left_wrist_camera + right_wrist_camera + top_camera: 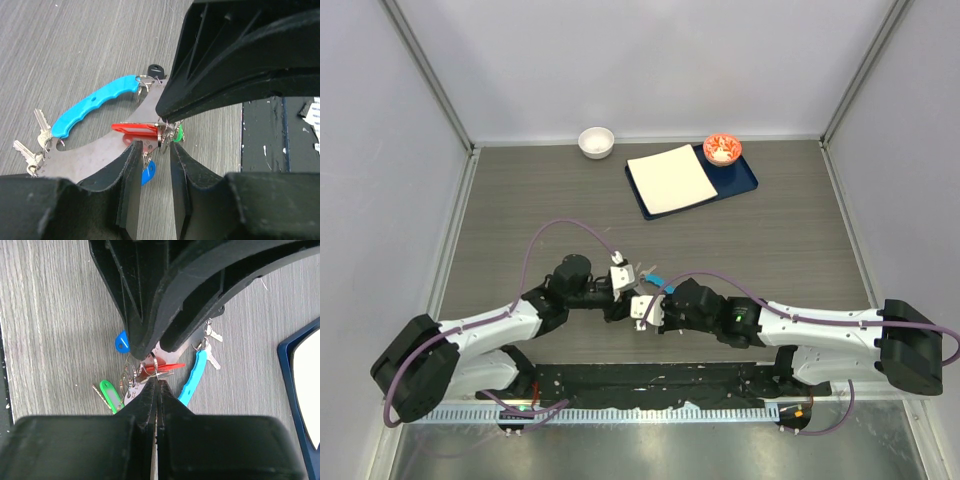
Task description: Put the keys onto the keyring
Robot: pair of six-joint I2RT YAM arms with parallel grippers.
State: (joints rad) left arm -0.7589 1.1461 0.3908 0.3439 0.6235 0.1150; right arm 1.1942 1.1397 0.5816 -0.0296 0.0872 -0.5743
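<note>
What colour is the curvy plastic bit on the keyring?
Bright blue. The plastic bit shows best in the left wrist view.

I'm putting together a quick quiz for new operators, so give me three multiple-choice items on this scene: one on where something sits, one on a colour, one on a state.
1. Where is the red bowl?
A. Held up in the air
B. On the dark blue tray
C. On the bare tabletop

2. What colour is the keyring handle?
A. Light blue
B. Yellow
C. Black

3. How does the right pincer stand?
A. Wide open
B. Half open
C. Shut

Answers:
1 B: the top view shows the bowl at the tray's far right corner.
2 A: the curved plastic grip is light blue in both wrist views.
3 C: in the right wrist view its fingers press together with no gap.
</note>
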